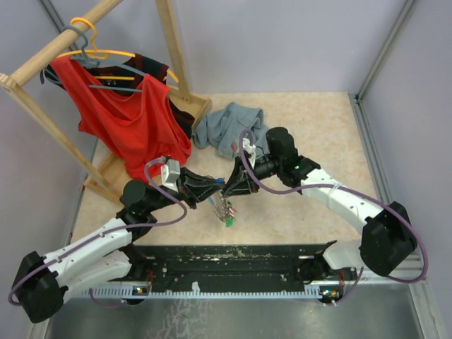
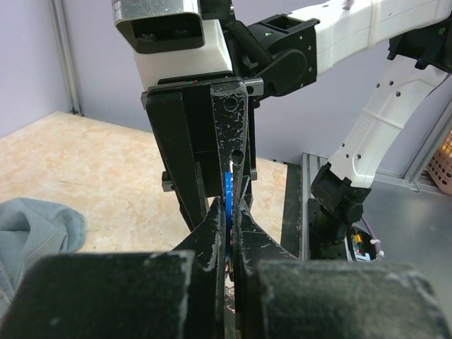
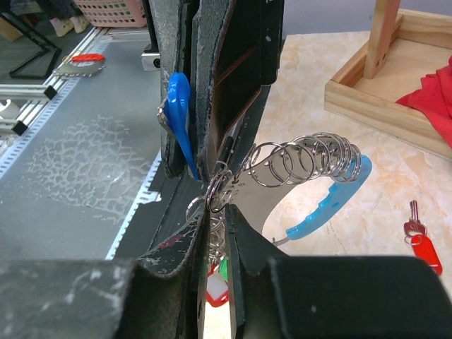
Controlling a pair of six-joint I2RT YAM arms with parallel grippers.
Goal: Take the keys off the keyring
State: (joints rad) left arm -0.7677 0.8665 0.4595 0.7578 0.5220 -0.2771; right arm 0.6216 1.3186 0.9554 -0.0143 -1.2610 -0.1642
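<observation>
One key is mid-removal: we see the left gripper (image 2: 227,212) pinching the blue key (image 3: 180,116), the right gripper (image 3: 215,205) narrowly around the keyring (image 3: 332,198) chain (image 3: 296,162), grip unclear; next, work it off.

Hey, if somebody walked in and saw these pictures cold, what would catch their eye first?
Probably the bright red garment hanging on the wooden rack at the far left. Next, the left gripper and right gripper meeting tip to tip over the middle of the table, the keyring with its silvery rings between them and keys dangling beneath. A loose red key lies on the table.
</observation>
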